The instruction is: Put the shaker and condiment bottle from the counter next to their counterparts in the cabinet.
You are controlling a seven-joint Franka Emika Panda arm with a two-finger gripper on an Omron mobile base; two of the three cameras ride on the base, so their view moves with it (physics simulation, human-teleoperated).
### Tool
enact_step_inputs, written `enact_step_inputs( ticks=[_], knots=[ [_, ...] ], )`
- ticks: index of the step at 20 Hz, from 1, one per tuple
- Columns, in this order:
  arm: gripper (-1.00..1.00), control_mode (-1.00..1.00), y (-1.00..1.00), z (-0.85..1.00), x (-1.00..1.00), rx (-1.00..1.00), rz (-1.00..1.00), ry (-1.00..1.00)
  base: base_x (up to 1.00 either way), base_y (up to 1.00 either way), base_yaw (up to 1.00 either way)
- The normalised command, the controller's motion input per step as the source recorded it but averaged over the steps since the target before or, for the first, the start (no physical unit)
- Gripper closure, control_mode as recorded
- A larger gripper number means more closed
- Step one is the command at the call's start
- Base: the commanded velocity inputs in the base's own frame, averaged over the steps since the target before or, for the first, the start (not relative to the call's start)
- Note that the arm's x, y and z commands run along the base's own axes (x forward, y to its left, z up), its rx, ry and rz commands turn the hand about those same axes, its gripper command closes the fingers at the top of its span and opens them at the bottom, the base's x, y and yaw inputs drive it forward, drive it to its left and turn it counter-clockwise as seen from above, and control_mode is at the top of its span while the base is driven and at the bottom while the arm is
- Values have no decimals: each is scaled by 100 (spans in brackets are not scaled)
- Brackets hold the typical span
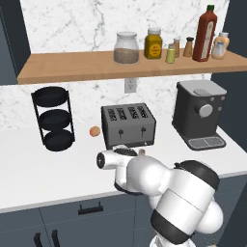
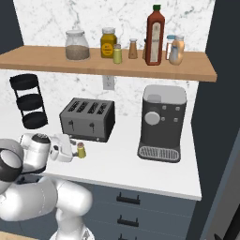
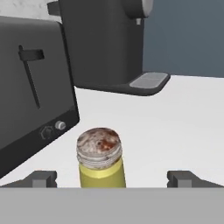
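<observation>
Hand view showed the gripper [image 3: 109,180] with its two dark tips spread wide apart, one on each side of the shaker [image 3: 100,158], which stood upright between them and untouched; that straddle looked like the set-up for a side grasp low on the yellow-green body, under the greyish cap. The shaker sat on the white counter [image 2: 154,176] near its front edge, just beside the front of the toaster [image 2: 87,118], so the hand had come in low and level rather than from above, probably to keep clear of the toaster. Farther along the counter, toward its right end, stood the coffee machine [image 2: 161,123], well apart from the shaker. At the left end, against the back wall, stood the black three-tier rack [image 1: 54,118], with a small orange ball [image 1: 95,131] between it and the toaster. Above all this, the cabinet [image 1: 72,66] carried the counterparts [image 2: 125,50] toward its right end, and the condiment bottle [image 2: 155,35] stood upright among them, apparently already placed, which left the shaker as the remaining item.
</observation>
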Motion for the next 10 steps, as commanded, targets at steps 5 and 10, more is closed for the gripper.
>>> enact_step_inputs(
  ticks=[5, 10],
  knots=[
    [-100, -100, 0, -17, 22, 0, 0, 0, 0, 0, 0],
    [-100, -100, 0, -14, 27, 0, 0, 0, 0, 0, 0]
  ],
)
